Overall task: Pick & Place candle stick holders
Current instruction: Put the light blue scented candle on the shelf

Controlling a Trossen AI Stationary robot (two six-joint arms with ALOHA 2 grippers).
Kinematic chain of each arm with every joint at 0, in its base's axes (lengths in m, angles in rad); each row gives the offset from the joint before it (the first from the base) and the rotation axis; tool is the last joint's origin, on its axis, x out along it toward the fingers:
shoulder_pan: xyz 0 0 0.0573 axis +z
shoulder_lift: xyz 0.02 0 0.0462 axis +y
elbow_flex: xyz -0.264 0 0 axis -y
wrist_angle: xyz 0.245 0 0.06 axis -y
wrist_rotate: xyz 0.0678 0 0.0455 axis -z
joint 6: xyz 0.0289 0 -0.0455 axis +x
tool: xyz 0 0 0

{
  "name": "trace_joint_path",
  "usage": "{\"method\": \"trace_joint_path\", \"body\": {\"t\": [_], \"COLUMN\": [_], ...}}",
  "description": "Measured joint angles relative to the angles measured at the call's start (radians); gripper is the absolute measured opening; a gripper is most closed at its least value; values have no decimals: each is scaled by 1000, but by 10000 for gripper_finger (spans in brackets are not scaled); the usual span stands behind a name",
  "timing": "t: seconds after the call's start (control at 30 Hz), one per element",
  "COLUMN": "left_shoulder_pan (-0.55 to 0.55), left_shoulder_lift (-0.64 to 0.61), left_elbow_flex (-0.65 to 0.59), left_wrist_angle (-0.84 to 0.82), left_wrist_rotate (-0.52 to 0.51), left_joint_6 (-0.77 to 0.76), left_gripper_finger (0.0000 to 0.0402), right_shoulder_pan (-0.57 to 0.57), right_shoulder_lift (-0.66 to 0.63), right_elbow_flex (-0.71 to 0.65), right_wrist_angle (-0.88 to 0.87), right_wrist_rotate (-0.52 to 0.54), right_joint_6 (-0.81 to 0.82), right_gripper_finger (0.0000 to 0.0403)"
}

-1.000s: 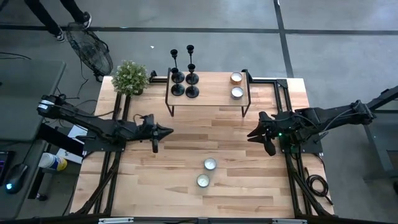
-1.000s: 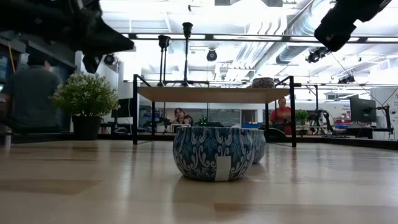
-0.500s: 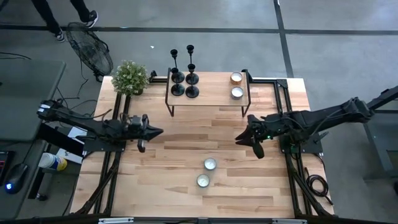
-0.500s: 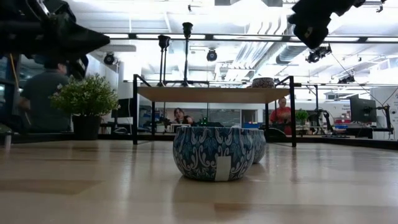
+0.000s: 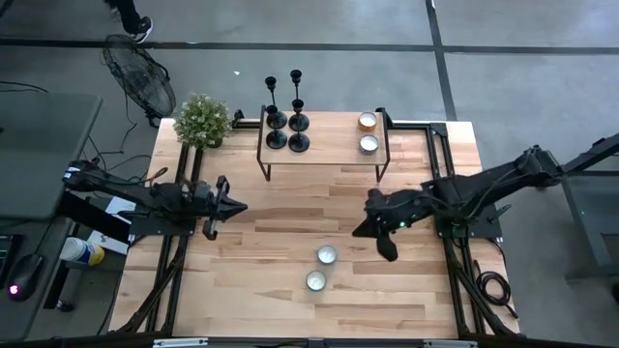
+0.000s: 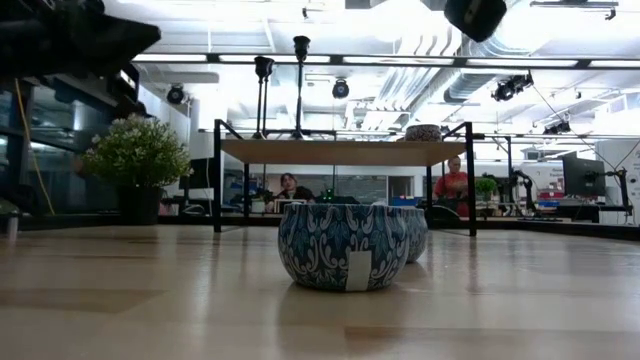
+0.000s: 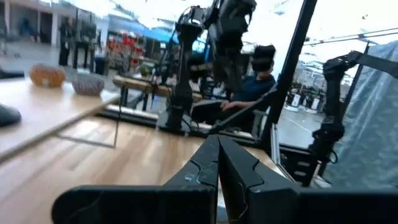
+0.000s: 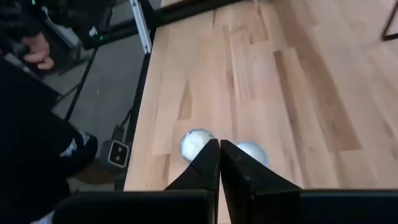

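Several black candle stick holders (image 5: pixel 287 129) stand by their round bases on the left end of a raised wooden shelf (image 5: pixel 329 155) at the table's far side; the low view shows two of their stems (image 6: pixel 263 95). My left gripper (image 5: pixel 237 206) hovers shut over the table's left part, well short of the shelf, and its fingers (image 7: pixel 217 149) meet with nothing between them. My right gripper (image 5: pixel 358 230) is shut too and hangs empty above the table's middle right, near two tealight cups (image 5: pixel 327 255). In its wrist view the closed fingertips (image 8: pixel 219 147) point down toward those cups.
Two blue-patterned tealight cups (image 6: pixel 343 245) sit on the near middle of the table. Two more cups (image 5: pixel 368 132) rest on the shelf's right end. A potted plant (image 5: pixel 203 121) stands at the far left corner. Black frame rails run along both table sides.
My right gripper has travelled from the table's right edge toward the middle and a little nearer, ending short of the two tealight cups. My left gripper has drawn back toward the table's left edge. Nothing on the table or shelf has moved.
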Motion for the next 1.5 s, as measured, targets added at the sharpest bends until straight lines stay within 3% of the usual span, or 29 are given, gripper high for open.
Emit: {"method": "trace_joint_path", "body": {"t": [0.33,0.53,0.8,1.27,1.5], "left_shoulder_pan": [0,0,0,0,0], "left_shoulder_lift": [-95,-100,-99,-99,-99], "left_elbow_flex": [-1,-1,-2,-2,-2], "left_wrist_angle": [-28,-34,-34,-34,-35], "left_wrist_rotate": [-19,-113,-119,-119,-119], "left_joint_6": [103,122,119,119,119], "left_gripper_finger": [0,0,0,0,0], "right_shoulder_pan": [61,76,75,89,66], "right_shoulder_lift": [250,384,526,568,568], "right_elbow_flex": [260,406,574,597,597], "right_wrist_angle": [-240,-431,-721,-669,-640], "right_wrist_rotate": [-15,-59,-87,-2,-149], "right_joint_6": [17,72,106,25,112], "right_gripper_finger": [1,1,0,0,0]}}
